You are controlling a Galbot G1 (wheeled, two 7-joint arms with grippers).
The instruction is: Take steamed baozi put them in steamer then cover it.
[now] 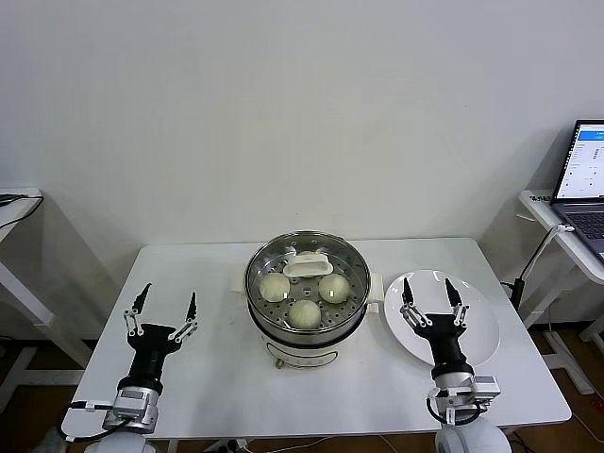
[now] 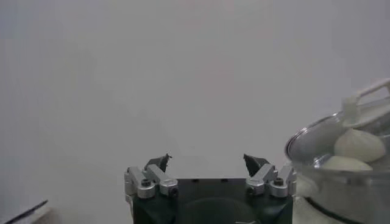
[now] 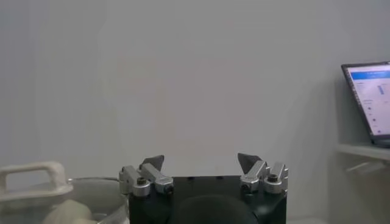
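- Steamer [image 1: 307, 302] at desk [image 1: 217, 368] centre; cover [image 1: 308, 280] seated on it, white handle running roughly 9-to-3.
- Three steamed baozi [image 1: 305, 312] counted through the glass; a fourth not made out.
- Plate [image 1: 477, 326] at steamer's 3 o'clock, bare.
- Left tool [image 1: 165, 310] at steamer's 9 o'clock, jaws wide, empty.
- Right tool [image 1: 430, 298] over the plate, jaws wide, empty; nearer the steamer.
- Judged: task looks finished; any further reach at the handle favours the right arm.

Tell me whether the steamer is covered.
Covered: the glass cover with its white handle sits on the steamer, over baozi.
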